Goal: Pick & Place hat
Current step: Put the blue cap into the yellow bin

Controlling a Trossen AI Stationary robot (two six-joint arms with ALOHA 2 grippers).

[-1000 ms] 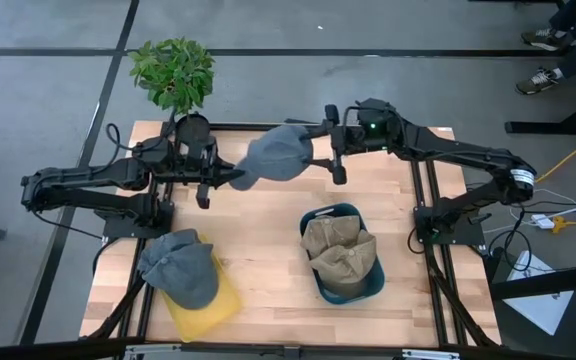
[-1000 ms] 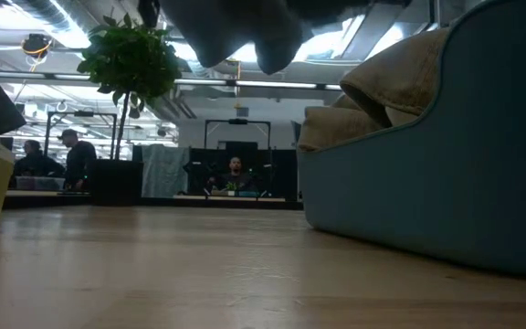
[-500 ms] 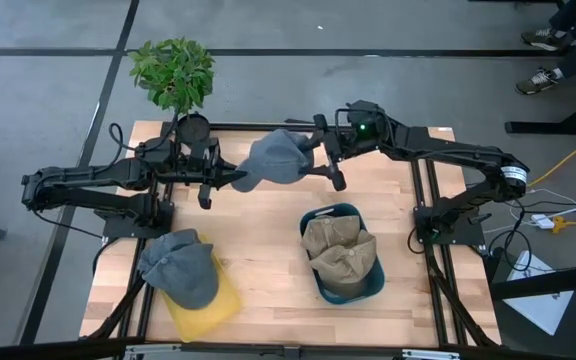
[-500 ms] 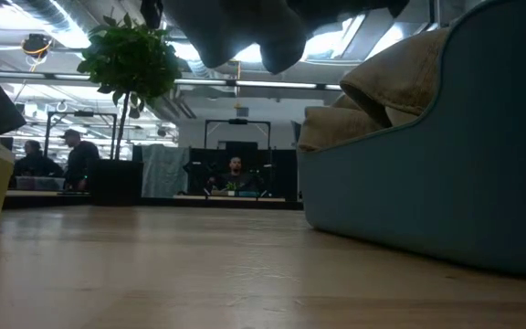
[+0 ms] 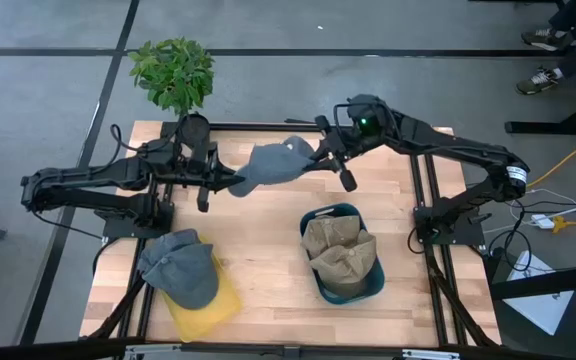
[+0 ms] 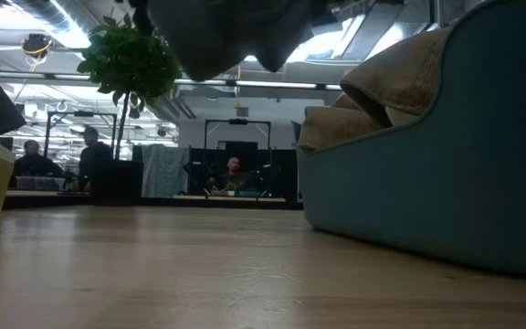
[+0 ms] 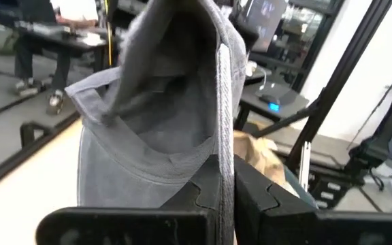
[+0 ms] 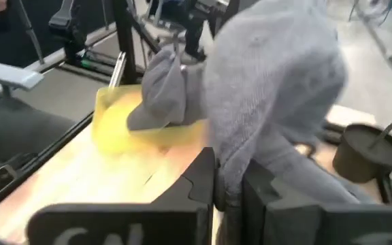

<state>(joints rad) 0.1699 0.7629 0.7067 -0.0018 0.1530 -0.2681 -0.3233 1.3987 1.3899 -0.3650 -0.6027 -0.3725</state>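
Since a second ago your right pincer [image 5: 320,160] has swung its wrist and closed, and the grey cap [image 5: 268,165] between the two arms now hangs flatter and lower. Both pincers are clamped on it: the left pincer [image 5: 230,180] pinches the brim edge, the right one pinches the crown fabric. It hangs above the tabletop [image 5: 268,240], with the blue bin [image 5: 353,285] well below-right of the right pincer. Pull apart unevenly and one thin pinch could slip
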